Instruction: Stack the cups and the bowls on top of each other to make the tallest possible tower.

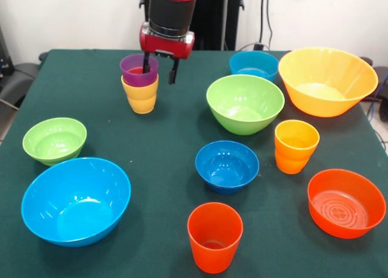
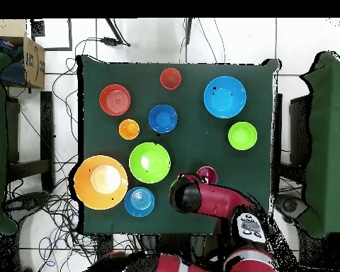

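A purple cup point(image 1: 138, 69) sits nested in a yellow cup point(image 1: 141, 98) at the table's far side, forming a short tower; the purple cup also shows in the overhead view point(image 2: 207, 174). My gripper point(image 1: 159, 68) is open and hangs over the purple cup's right rim. One finger point(image 1: 145, 63) reaches inside the cup and the other point(image 1: 173, 71) is outside it. A red-orange cup point(image 1: 214, 235) stands at the near edge. An orange-yellow cup point(image 1: 296, 145) stands to the right. A dark blue bowl point(image 1: 227, 166) sits mid-table.
Spread over the green cloth are a large green bowl point(image 1: 245, 103), a large orange-yellow bowl point(image 1: 327, 81), a teal bowl point(image 1: 253, 64), an orange-red bowl point(image 1: 346, 202), a large light blue bowl point(image 1: 76, 200) and a small green bowl point(image 1: 54, 139). The red arm point(image 2: 194, 196) hides the gripper from above.
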`<state>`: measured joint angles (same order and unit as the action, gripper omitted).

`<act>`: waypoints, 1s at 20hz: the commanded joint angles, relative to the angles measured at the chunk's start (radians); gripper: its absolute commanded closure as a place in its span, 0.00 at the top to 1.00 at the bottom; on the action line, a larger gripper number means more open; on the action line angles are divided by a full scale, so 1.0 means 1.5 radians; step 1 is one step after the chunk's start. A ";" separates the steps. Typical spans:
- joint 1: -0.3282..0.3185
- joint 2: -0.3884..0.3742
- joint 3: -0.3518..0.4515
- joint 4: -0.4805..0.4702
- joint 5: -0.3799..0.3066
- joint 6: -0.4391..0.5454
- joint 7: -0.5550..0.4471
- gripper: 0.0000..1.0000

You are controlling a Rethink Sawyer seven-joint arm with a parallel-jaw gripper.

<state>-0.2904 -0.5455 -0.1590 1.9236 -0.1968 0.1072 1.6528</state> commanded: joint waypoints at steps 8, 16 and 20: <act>0.023 0.091 -0.011 -0.056 -0.043 -0.086 0.064 1.00; -0.012 0.080 0.029 -0.052 -0.071 -0.101 0.047 1.00; -0.032 0.073 0.055 -0.048 -0.084 -0.106 0.050 1.00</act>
<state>-0.3009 -0.4794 -0.2121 1.9169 -0.2629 0.0001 1.6528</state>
